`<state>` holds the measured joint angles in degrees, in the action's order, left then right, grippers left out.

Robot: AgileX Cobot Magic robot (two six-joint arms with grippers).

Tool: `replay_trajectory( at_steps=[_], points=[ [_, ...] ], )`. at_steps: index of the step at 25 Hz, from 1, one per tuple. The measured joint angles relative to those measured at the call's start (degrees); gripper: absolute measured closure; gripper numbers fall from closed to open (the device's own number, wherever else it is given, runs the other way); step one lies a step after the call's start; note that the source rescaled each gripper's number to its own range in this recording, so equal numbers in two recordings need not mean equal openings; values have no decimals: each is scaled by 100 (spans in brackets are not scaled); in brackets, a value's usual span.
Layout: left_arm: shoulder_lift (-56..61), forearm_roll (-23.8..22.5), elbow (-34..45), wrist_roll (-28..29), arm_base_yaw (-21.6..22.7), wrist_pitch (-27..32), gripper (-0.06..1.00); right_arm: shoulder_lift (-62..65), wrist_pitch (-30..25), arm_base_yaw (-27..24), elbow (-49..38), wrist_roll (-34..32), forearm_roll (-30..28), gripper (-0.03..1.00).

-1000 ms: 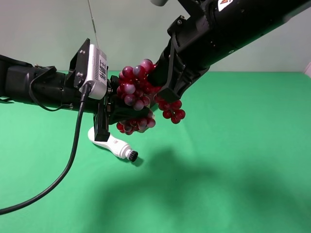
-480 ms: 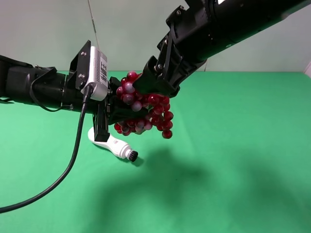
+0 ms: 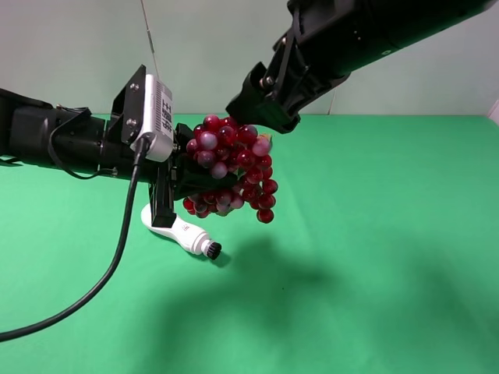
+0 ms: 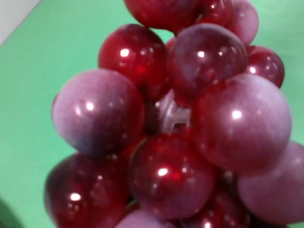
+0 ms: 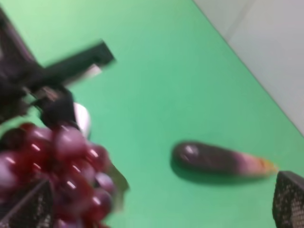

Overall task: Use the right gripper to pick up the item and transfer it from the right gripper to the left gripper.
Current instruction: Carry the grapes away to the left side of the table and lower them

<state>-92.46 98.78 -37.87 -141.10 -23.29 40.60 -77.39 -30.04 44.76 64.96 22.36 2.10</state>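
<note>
**Inspector:** Left gripper, state?

**Examiner:** The left gripper is clenching the bunch of dark-red grapes from the side, and the fruit is covering most of the jaws. In the left wrist view the grapes are filling the picture, right up against the lens.

**Inspector:** Right gripper?

**Examiner:** The right gripper is hanging released just above the top of the bunch. In its wrist view the two fingers are standing wide apart, with the grapes bunched by one of them. Whether a tip is brushing the top grape, I cannot tell.

**Inspector:** Where is the bunch sitting?

**Examiner:** It is hanging in mid-air above the green cloth, drooping from the left jaws. A white bottle-shaped device with a black tip is lying on the cloth just below. A dark purple eggplant is showing, blurred, in the right wrist view.

**Inspector:** Fittings?

**Examiner:** A white camera box is riding on the left arm, with its black cable trailing down.
</note>
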Motion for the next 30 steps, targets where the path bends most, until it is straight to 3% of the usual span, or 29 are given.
replay_trajectory(
  at_steps=[2, 6, 14, 18, 24, 30],
  points=[
    [0, -4, 0, -4, 0, -8, 94, 0, -238, -33, 0, -614, -424, -3],
    [0, -4, 0, -16, 0, -8, 94, 4, -548, -585, 0, -1550, -646, -3],
    [0, -4, 0, -16, 0, -8, 94, 227, -1331, -2693, -25, -1968, -124, -3],
    [0, -4, 0, -16, 0, -10, 94, 745, -1475, -3389, -393, -2414, -152, -3],
    [0, -4, 0, -16, 0, -10, 94, 2287, -1505, -3546, -1317, -3145, -528, -3],
    [0, -4, 0, -16, 0, -5, 94, 4251, -1592, -3546, -2162, -3293, -706, -3]
  ],
)
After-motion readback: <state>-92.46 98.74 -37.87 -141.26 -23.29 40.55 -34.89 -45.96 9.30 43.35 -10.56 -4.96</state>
